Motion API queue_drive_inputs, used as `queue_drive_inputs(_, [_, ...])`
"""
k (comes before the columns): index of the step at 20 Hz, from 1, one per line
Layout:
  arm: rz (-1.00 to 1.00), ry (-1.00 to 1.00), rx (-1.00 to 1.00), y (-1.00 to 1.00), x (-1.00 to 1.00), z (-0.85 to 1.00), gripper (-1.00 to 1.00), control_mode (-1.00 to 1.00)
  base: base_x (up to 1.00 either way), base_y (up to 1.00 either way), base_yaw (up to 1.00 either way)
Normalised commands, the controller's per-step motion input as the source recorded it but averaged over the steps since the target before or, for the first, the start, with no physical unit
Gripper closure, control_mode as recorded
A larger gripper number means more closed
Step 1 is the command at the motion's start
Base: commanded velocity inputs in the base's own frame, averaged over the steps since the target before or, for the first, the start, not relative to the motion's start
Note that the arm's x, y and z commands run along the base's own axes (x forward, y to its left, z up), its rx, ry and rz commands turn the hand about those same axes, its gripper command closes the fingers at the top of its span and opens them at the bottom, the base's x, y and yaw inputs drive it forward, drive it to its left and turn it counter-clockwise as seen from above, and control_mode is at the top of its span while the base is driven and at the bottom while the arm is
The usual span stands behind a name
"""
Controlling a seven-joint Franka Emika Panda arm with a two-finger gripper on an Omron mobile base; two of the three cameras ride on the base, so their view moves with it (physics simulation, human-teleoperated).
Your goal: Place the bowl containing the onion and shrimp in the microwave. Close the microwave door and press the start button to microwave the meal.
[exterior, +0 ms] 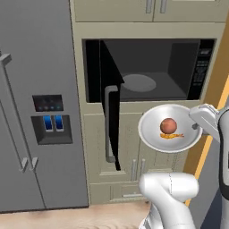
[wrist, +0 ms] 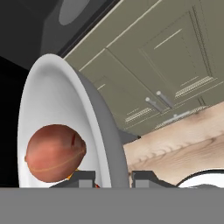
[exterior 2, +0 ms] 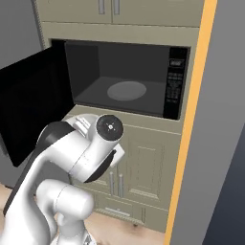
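Hand view shows our gripper [wrist: 112,177] pinching the bowl [exterior: 154,136] by its thin rim, held in the air just below the open microwave [exterior: 147,69]; rigid, smooth, likely slippery, and the round onion [exterior: 168,125] may roll, so we keep it level.

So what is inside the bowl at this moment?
The bowl, clamped at its rim by the gripper, holds the reddish-brown onion with the orange shrimp beside it. In the hand view the onion covers most of the shrimp.
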Motion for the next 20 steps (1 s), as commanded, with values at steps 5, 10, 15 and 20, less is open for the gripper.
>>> queue_drive_inputs(5, [0.0, 0.0, 0.0, 0.0, 0.0, 0.0, 1.0, 1.0, 0.14, 0.0, -0.12])
queue_drive_inputs(10, [0.0, 0.0, 0.0, 0.0, 0.0, 0.0, 1.0, 1.0, 0.33, 0.0, -0.21])
queue_drive_inputs(15, [0.0, 0.0, 0.0, 0.0, 0.0, 0.0, 1.0, 1.0, 0.45, 0.0, -0.2])
queue_drive_inputs(20, [0.0, 0.0, 0.0, 0.0, 0.0, 0.0, 1.0, 1.0, 0.11, 0.02, -0.06])
